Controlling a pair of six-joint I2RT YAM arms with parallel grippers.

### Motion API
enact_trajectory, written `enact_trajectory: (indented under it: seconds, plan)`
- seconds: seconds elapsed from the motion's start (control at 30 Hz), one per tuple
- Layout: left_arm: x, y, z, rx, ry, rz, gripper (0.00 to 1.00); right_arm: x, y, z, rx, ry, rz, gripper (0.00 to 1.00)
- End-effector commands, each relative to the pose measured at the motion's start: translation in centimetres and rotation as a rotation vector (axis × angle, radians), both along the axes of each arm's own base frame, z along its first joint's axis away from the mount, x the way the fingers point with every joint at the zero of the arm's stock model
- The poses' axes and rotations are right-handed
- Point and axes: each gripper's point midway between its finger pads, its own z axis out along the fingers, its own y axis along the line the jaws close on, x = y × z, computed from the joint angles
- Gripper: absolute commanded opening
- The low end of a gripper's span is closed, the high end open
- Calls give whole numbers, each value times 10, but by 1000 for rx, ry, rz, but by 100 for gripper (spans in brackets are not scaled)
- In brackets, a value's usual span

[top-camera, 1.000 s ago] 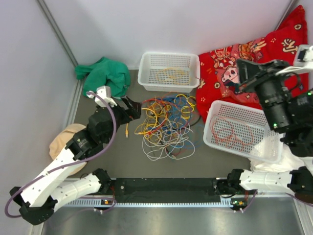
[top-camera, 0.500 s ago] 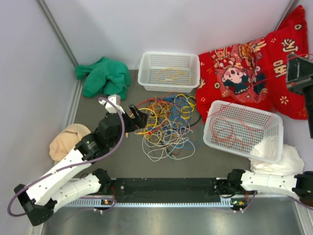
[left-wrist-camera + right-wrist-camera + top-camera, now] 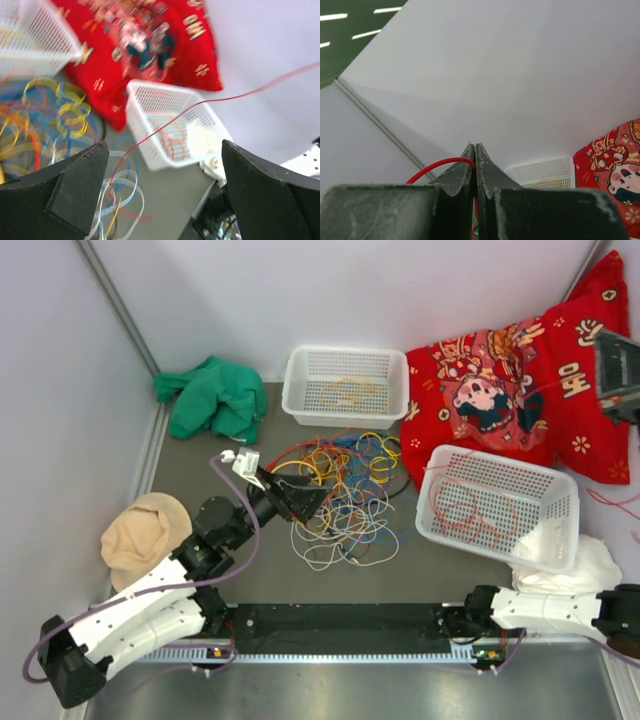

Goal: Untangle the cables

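Since the earlier frame the left fingers have pushed right to the left edge of the cables, and the right arm has swung up and out to the right edge of view.

From above, the cables lie as one tangle of yellow, red, orange, blue and white loops in the middle of the worktop. A yellow length lies in the far basket and a red coil in the right basket, so I judge a small part sorted and most of the knot left. Bare worktop shows on the near and left sides of the heap. The two baskets hem it on the far and right sides, with a green cloth far left and a red cushion far right.

The left wrist view shows the left fingers spread wide, holding nothing. Between them the red cable runs in a slack curve from the blurred heap, up over the right basket towards the right.

The right wrist view shows the right fingers pressed together on the red cable, high against the white wall. There seems to be ample free air, though that raised line crosses the right basket.
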Motion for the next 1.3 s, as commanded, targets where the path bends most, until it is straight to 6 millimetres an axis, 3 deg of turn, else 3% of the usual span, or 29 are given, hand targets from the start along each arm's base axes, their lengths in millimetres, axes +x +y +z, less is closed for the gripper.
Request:
enact_trajectory:
  seconds: [0.0, 0.07, 0.17, 0.3, 0.53, 0.67, 0.83, 1.0, 1.03, 1.07, 1.17, 1.27]
  plan:
    - [-20, -16, 80, -109, -388, -115, 99, 15, 47, -16, -53, 50, 76, 0]
    - [-21, -25, 81, -67, -452, -128, 99, 17, 55, -20, -66, 64, 94, 0]
    - [-5, -39, 73, -6, -410, -111, 99, 21, 61, -25, -91, 82, 90, 0]
    - [-4, -38, 64, 2, -374, -107, 99, 23, 36, -22, -135, 82, -29, 0]
    - [1, -38, 40, 34, -323, -93, 99, 12, -4, 12, -107, 16, -137, 0]
    - [0, -36, 30, 55, -290, -95, 99, 3, -38, 33, -78, -31, -252, 0]
    - [-3, -27, 14, 36, -223, -77, 99, -15, -72, 75, 23, -164, -322, 0]
    - [-10, -19, -1, 11, -152, -77, 99, -26, -83, 109, 58, -270, -361, 0]
    - [-11, -18, -3, 12, -146, -75, 99, -33, -95, 115, 91, -290, -374, 0]
    - [-12, -15, -3, 10, -148, -70, 99, -30, -88, 120, 82, -303, -380, 0]
    - [-13, -9, -6, 13, -138, -53, 99, -35, -99, 125, 88, -318, -431, 0]
    - [-15, -7, -8, 13, -122, -52, 99, -26, -93, 118, 15, -269, -489, 0]
